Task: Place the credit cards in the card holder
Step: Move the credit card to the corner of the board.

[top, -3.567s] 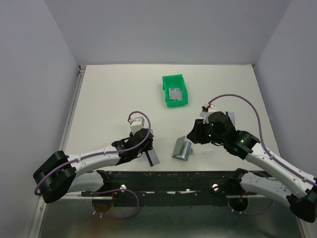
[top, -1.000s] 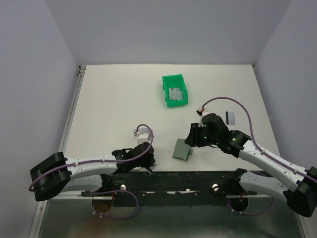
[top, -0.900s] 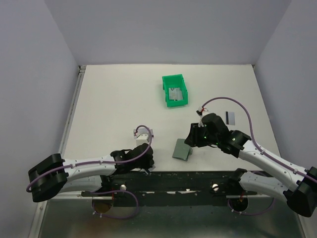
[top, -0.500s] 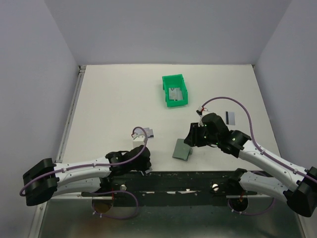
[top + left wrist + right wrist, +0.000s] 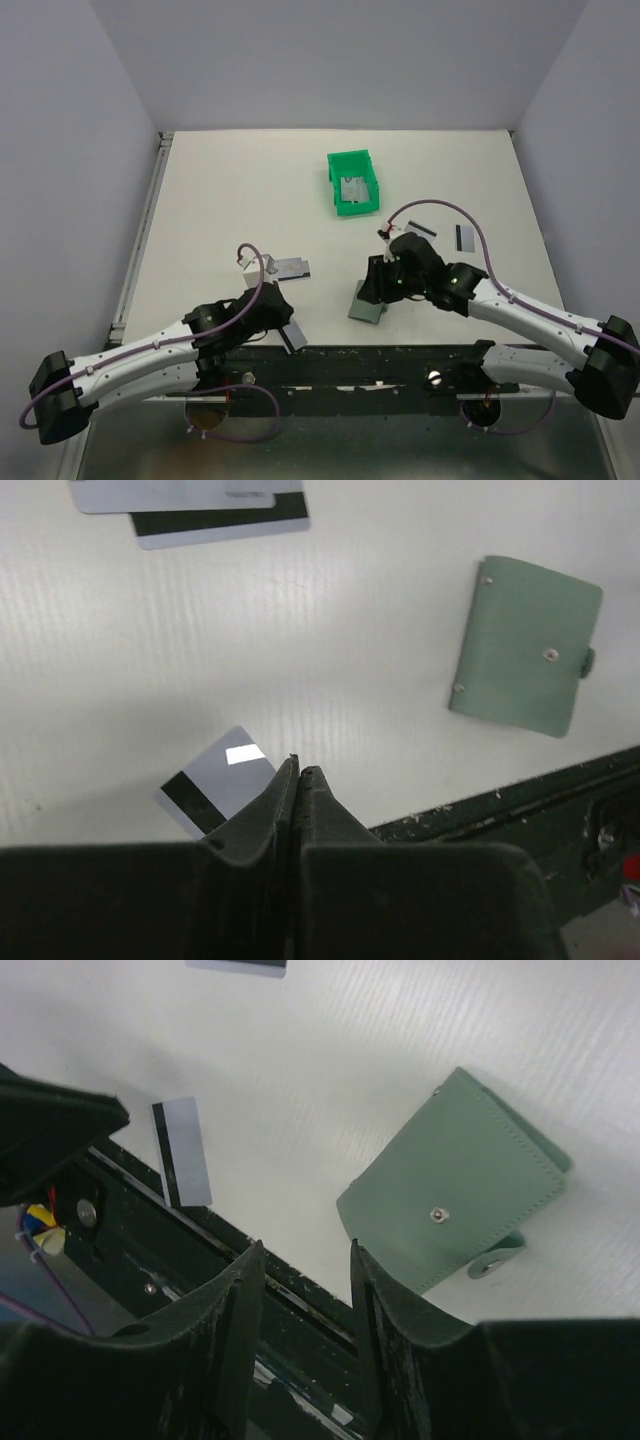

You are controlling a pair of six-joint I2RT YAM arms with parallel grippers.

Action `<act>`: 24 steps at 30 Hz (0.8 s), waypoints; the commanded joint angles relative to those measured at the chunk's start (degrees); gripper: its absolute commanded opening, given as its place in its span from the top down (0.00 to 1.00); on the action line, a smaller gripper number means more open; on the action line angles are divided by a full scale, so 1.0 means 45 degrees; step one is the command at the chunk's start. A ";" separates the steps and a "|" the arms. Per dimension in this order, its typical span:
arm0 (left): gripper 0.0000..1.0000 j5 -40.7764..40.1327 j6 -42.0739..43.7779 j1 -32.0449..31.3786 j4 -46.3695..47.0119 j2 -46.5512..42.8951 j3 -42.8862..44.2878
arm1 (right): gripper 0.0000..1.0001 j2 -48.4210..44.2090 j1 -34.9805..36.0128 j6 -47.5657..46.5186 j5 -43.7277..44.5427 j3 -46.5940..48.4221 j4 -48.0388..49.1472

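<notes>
Left wrist: card (image 5: 218,782) near table (image 5: 400,770) edge, card holder (image 5: 525,645) well apart.

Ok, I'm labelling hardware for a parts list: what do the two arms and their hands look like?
Both the left arm and right arm have white links with black joints, and a purple cable loops along each. The left hand and right hand are black with two tapered fingers.

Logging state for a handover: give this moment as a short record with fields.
card holder: folded shut, flat on table
left gripper: shut, tips above a loose card
right gripper: open, empty, by card holder
green bin: grey card inside
overlapping cards: on table
</notes>
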 commanded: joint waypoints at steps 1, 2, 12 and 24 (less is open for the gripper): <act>0.88 -0.0383 0.0536 0.1411 -0.0195 0.1034 -0.0243 | 0.52 0.0513 0.1202 0.0598 0.0053 0.0324 0.0356; 0.86 -0.0383 0.0575 0.1588 -0.0039 0.1288 -0.0302 | 0.52 0.0553 0.1476 0.0716 0.0093 0.0324 0.0452; 0.83 0.0026 0.1103 0.2137 0.0997 0.2735 -0.0556 | 0.52 0.0495 0.2435 0.1557 0.0503 -0.0262 0.0727; 0.88 0.1491 0.1201 0.2059 0.2853 0.3849 -0.1415 | 0.52 0.0260 0.2455 0.1420 0.0758 -0.0164 0.0160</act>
